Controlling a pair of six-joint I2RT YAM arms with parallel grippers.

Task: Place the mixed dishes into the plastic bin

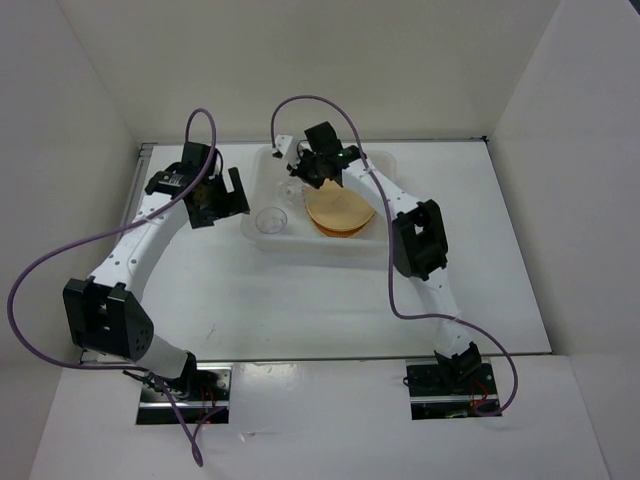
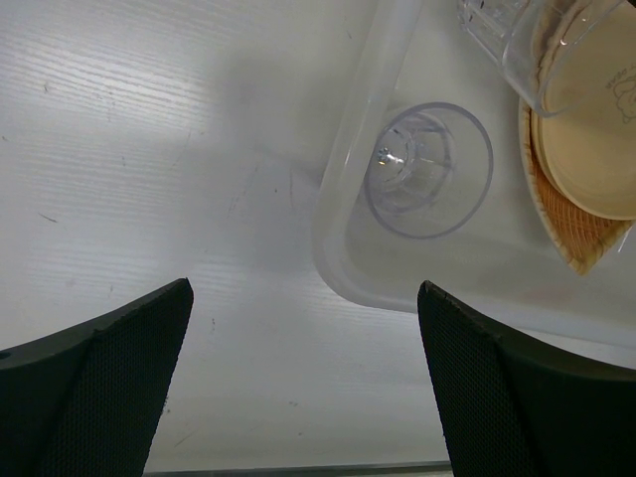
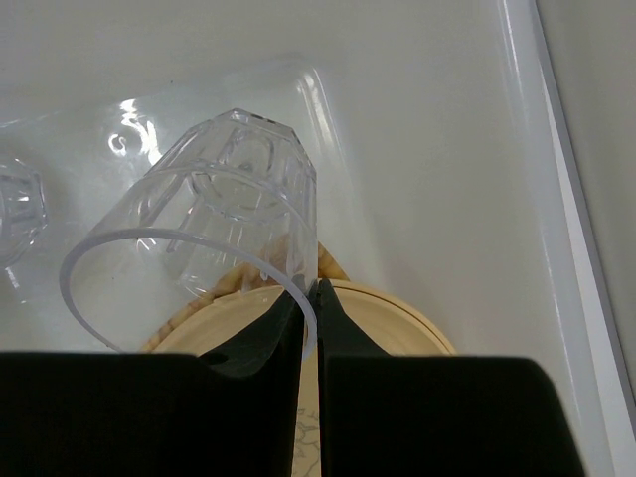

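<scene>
The plastic bin (image 1: pixel 310 247) sits at the table's far middle. Inside it lies a stack of orange-tan plates (image 1: pixel 340 212), and a clear cup (image 1: pixel 270 220) stands upright in its left part. My right gripper (image 1: pixel 315 165) hangs over the bin's back, shut on the wall of a second clear cup (image 3: pixel 229 209), which is tilted above the plates (image 3: pixel 378 318). My left gripper (image 1: pixel 222 195) hovers open just left of the bin. In the left wrist view that gripper (image 2: pixel 303 288) holds nothing, with the standing cup (image 2: pixel 427 169) and the bin's rim (image 2: pixel 343 199) ahead of it.
White walls close in the table (image 1: pixel 300 300) on the left, back and right. Purple cables (image 1: pixel 60 255) loop off both arms. The right arm's elbow (image 1: pixel 417 238) stands just right of the bin.
</scene>
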